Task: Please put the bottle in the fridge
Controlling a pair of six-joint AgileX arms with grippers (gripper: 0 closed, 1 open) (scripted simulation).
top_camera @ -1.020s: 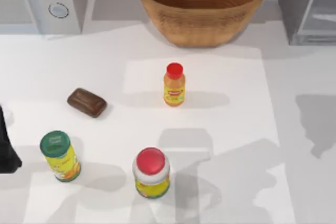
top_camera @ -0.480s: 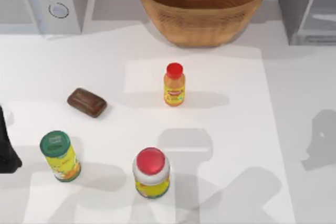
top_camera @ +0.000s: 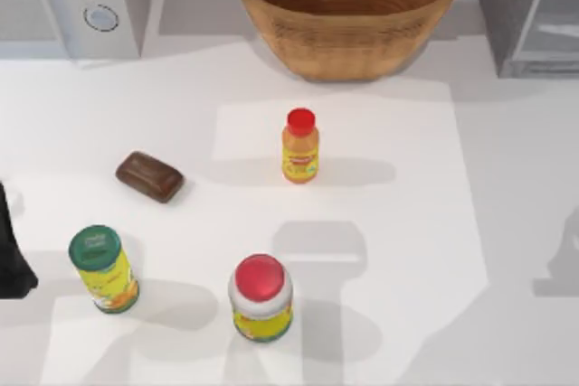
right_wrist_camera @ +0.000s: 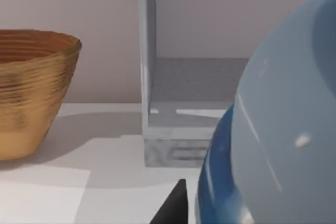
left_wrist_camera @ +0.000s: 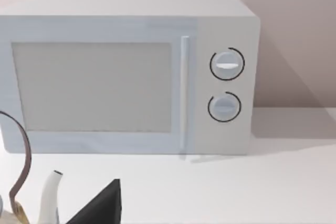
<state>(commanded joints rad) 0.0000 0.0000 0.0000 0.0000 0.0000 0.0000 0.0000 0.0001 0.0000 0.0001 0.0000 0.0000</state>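
Left arm parked, right arm carrying

Your left arm (top_camera: 13,255) is sitting at the table's left edge; your right gripper (right_wrist_camera: 176,205) is showing one dark fingertip beside the bottle (right_wrist_camera: 273,129).

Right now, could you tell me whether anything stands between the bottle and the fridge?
Nothing visible does: in the right wrist view, bare table lies between the bottle and the open fridge, and the basket stands aside.

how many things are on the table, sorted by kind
Bottles: 1, the orange bottle
Jars and cans: 2, the red-lidded jar and the green-lidded can
Appliances: 2, the microwave and the fridge
Baskets: 1, the woven basket
Brown blocks: 1, the brown block
Total: 7
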